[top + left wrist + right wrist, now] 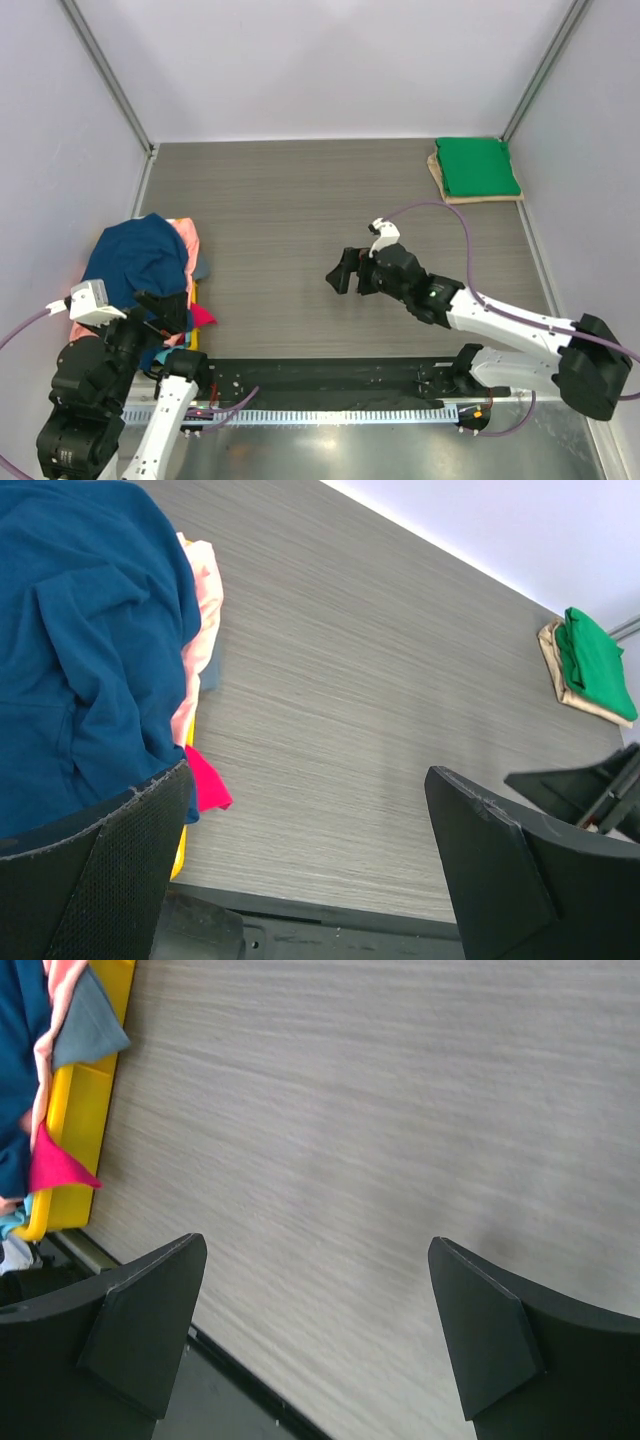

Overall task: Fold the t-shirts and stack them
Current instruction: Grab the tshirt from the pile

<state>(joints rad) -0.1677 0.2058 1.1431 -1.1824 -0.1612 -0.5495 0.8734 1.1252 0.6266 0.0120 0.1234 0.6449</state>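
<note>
1. Over at the near left of the table (300, 220) sits the heap of unfolded t-shirts. A navy blue tee (135, 255) is crumpled on top, a salmon pink tee (187, 238) peeks out along its right side, and a magenta corner (203, 315) pokes out toward the near edge.
2. Way off in the far right corner there's a green tee (478, 166), folded flat and lying on a folded tan tee (438, 180). It's well apart from the heap.
3. The left gripper (165, 308) hangs over the near end of the heap with its fingers spread wide and nothing between them. In its wrist view the left finger overlaps the navy cloth, but I can't tell if it's actually touching.
4. The right gripper (345, 272) hovers above the bare middle of the table, also spread wide and empty. Its wrist cam shows only wood grain in the gap.
5. Here's the fun bit: the right wrist cam clearly shows a yellow tray (75, 1110) under the heap, with a grey-blue cloth (90, 1030) draped over its edge. From the top camera that tray is only a thin yellow sliver.
</note>
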